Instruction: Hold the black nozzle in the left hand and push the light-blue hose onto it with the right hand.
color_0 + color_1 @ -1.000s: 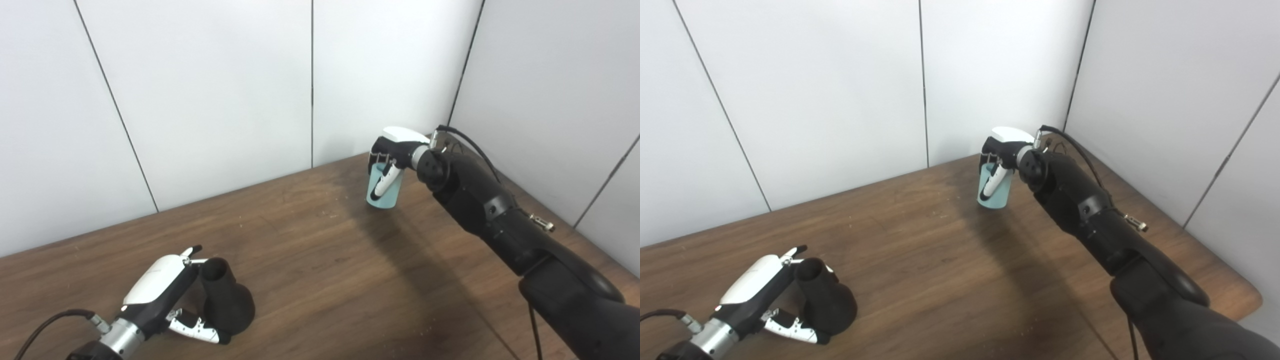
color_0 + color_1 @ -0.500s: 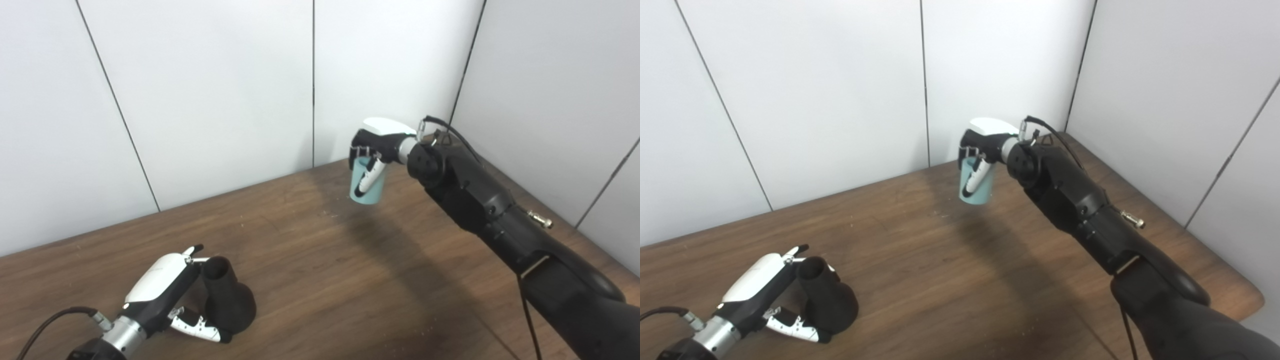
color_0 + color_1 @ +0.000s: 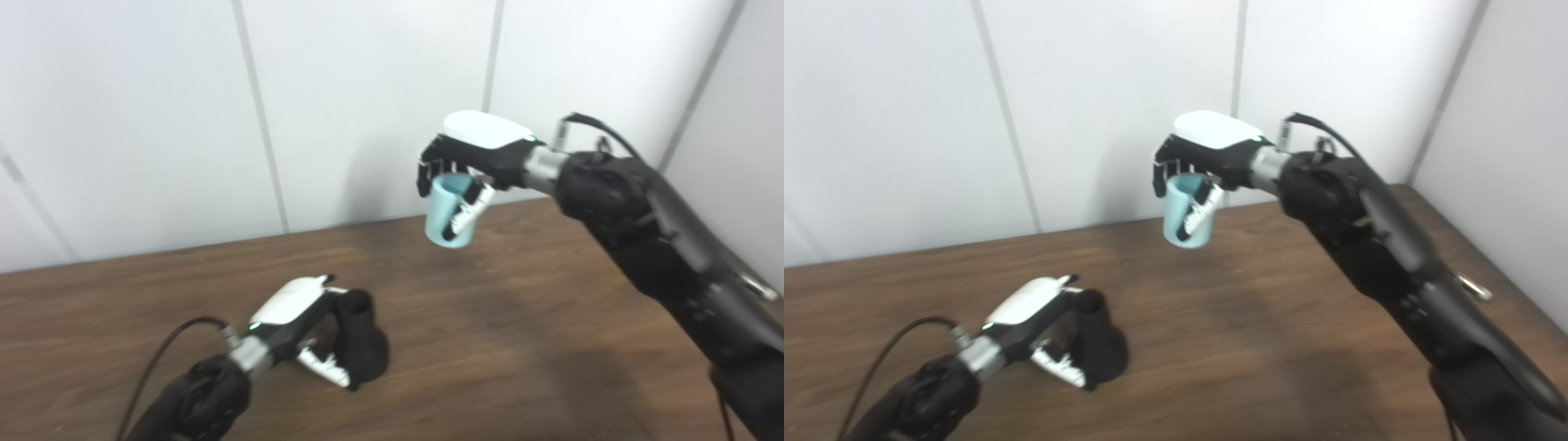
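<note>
The black nozzle (image 3: 362, 343) stands upright on the brown table (image 3: 527, 318) at the front left, its open neck up. My left hand (image 3: 294, 324) is wrapped around it, fingers behind and thumb in front low down. My right hand (image 3: 474, 156) is shut from above on the light-blue hose (image 3: 449, 211), a short open tube. It holds the hose tilted in the air over the back of the table, to the right of and above the nozzle. Both also show in the right eye view: the nozzle (image 3: 1099, 349) and the hose (image 3: 1185, 214).
White wall panels (image 3: 367, 92) close off the table at the back and on the right. My right arm (image 3: 661, 245) reaches across the right side of the table. A black cable (image 3: 165, 343) runs along my left forearm.
My right hand has lifted the hose off the table and carried it up and to the left, nearer the nozzle. The camera has turned left, shifting the whole picture. My left hand stays on the nozzle.
</note>
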